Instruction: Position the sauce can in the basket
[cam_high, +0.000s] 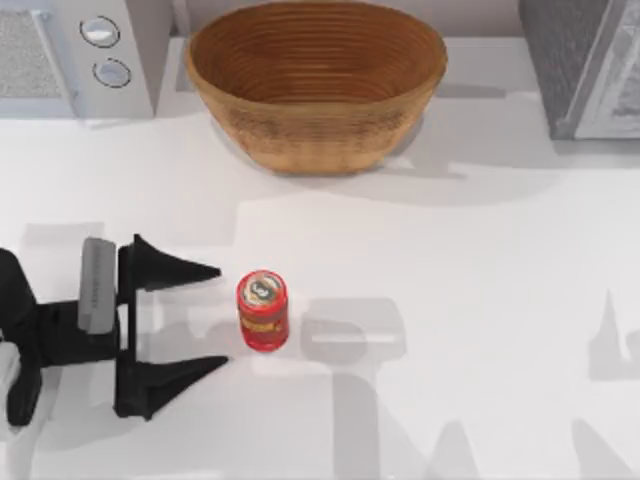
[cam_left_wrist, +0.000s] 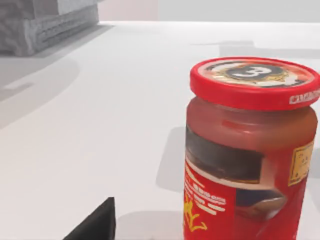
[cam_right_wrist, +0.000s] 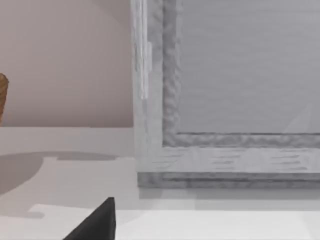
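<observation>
Small red cylindrical sauce can stands ungrasped on the white counter, just beyond my left pincer's wide-spread tips, well apart from the big brown woven wicker basket; grasping, lifting and placing remain.

Red sauce can with yellow lettering, brown ribbed basket, black left end effector.

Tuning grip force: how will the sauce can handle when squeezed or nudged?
The sauce can looks rigid, so probably won't deform. Its smooth round wall may slip. Standing upright, it could tip if nudged high, then roll. The left gripper is open beside it.
</observation>
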